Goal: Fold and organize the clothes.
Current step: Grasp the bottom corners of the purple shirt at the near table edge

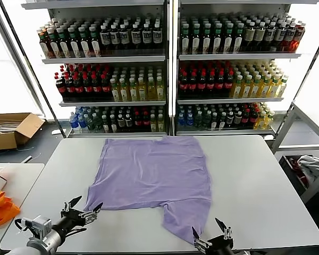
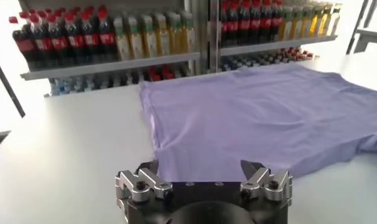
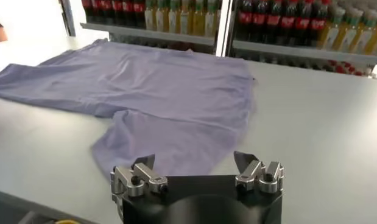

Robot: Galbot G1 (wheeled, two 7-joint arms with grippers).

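Lavender fabric covers the middle of the pale grey surface [image 1: 255, 180]: the T-shirt [image 1: 154, 172] lies spread out flat, plain side up, with one sleeve [image 1: 187, 218] reaching toward the near edge. The left hand [image 1: 85, 208] hovers just above the surface near the shirt's near-left corner, its fingers spread wide and holding nothing. The right hand [image 1: 210, 232] sits at the near edge just beside that sleeve, also spread wide and empty. Behind the surface stand shelves of bottled drinks [image 1: 165, 69]. An orange cloth [image 1: 0, 208] lies on a side table at the left, and a cardboard box [image 1: 10, 130] sits on the floor beyond it.
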